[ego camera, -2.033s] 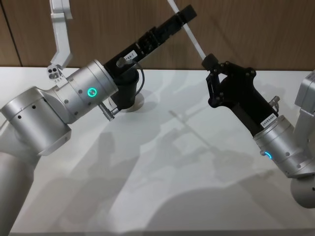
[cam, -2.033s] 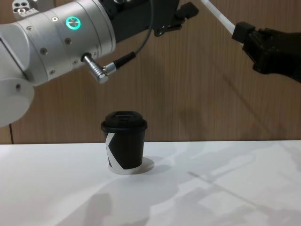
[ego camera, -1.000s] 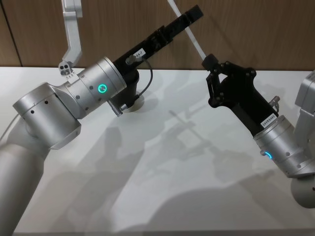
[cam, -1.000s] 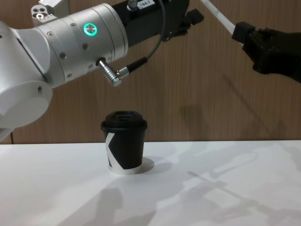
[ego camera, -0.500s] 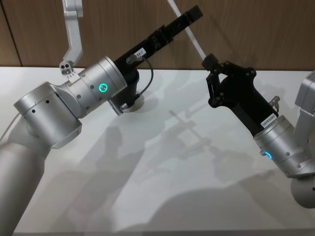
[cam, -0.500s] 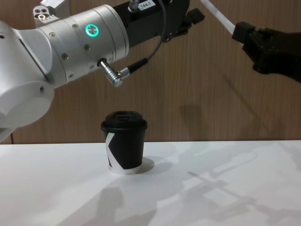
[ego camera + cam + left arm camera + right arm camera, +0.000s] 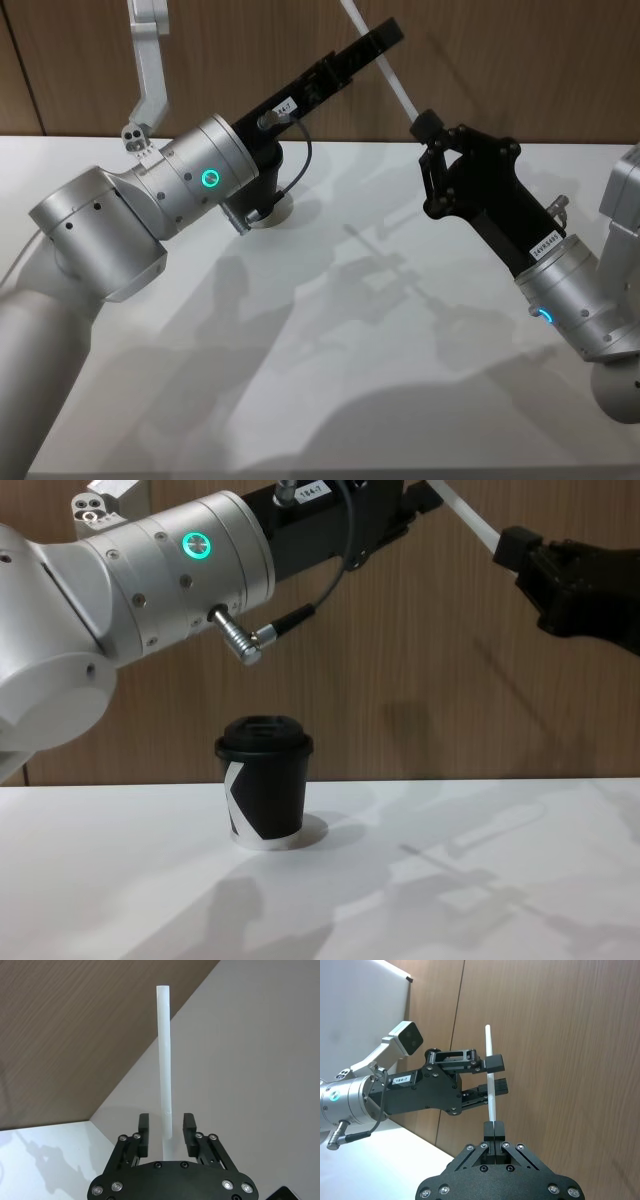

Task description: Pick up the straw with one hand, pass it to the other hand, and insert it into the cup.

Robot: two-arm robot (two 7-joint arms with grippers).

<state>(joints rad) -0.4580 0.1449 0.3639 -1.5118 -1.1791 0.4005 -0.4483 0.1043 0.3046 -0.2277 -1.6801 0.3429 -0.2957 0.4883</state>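
My right gripper (image 7: 428,124), the one with the blue ring light, is held high over the table and is shut on the lower end of the straw (image 7: 393,82), which slants up and away from it. In the right wrist view the straw (image 7: 491,1075) rises straight from the closed fingertips (image 7: 489,1131). My left gripper (image 7: 384,36), with green light and grey cable, stands open around the straw's upper part; in the left wrist view the straw (image 7: 164,1060) runs between its fingers (image 7: 143,1130) with a gap on each side. The cup (image 7: 263,790) stands upright on the table, lid on, below the left arm.
The white table (image 7: 330,380) is bare apart from the cup, which the left forearm (image 7: 190,185) partly covers in the head view. A brown wooden wall (image 7: 420,660) stands close behind the table.
The left arm moved to the right, and its open fingers now straddle the straw. The right gripper, the straw and the cup have stayed still.
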